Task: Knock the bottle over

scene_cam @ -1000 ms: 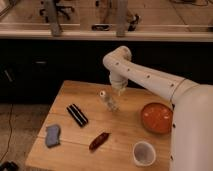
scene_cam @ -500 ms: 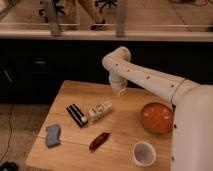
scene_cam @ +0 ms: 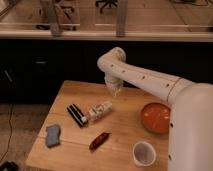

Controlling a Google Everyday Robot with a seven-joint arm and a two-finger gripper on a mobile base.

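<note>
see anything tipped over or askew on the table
The small clear bottle with a whitish cap lies on its side, close beside the flat black bar on the wooden table. The claw hangs above it, toward the far edge.

A wooden table point(scene_cam: 125, 135) is shown. A black bar point(scene_cam: 77, 115) is laid left of centre, with a blue cloth point(scene_cam: 52, 135) near the left edge. A dark red oblong item point(scene_cam: 99, 140) is placed toward the front. An orange bowl point(scene_cam: 156, 117) and a translucent white cup point(scene_cam: 144, 153) are set at the right. The gripper point(scene_cam: 116, 90) is seen above the table's far middle.
</note>
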